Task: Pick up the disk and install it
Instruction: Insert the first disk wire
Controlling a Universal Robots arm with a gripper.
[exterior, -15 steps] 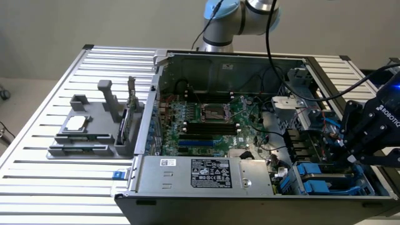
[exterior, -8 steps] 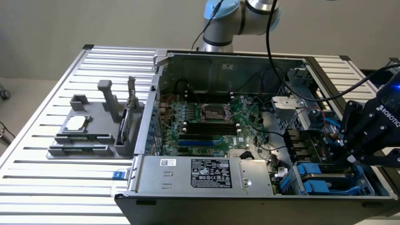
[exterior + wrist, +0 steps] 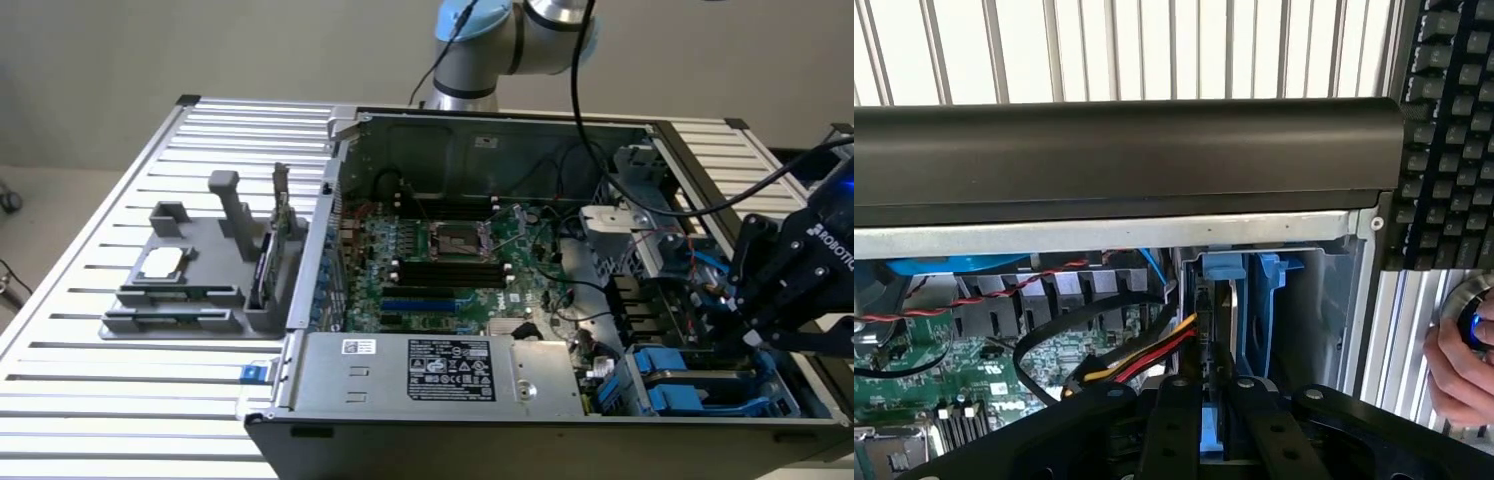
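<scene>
While the gripper (image 3: 761, 335) hangs low inside the open computer case (image 3: 467, 130), at the drive bays in the corner farthest from the grey parts holder (image 3: 200, 270) on the bench (image 3: 94, 400), its fingers (image 3: 1174, 420) are drawn close together on a thin blue and silver edge. That edge is most likely the disk (image 3: 1212, 425) in its blue frame, held upright between them. In the wrist view the disk points down toward a blue bay bracket (image 3: 1259, 300) just inside the case wall (image 3: 1114, 235).

Red, yellow and black power wires (image 3: 1154, 355) and a black cable loop (image 3: 1069, 325) lie right beside the bay, touching or nearly touching the disk's path. If the disk goes in slightly off line, these could be pinched between it and the bracket, or pushed against the motherboard (image 3: 441, 260).

The grip is on a narrow edge, so a tilt could jam the frame against the bay rails or twist it out of the fingers. How far the disk is seated cannot be told; the fingers hide its lower part.

A person's hand (image 3: 1459, 365) rests on a lit knob near a keyboard (image 3: 1449, 130), outside the case wall and apart from the gripper.
</scene>
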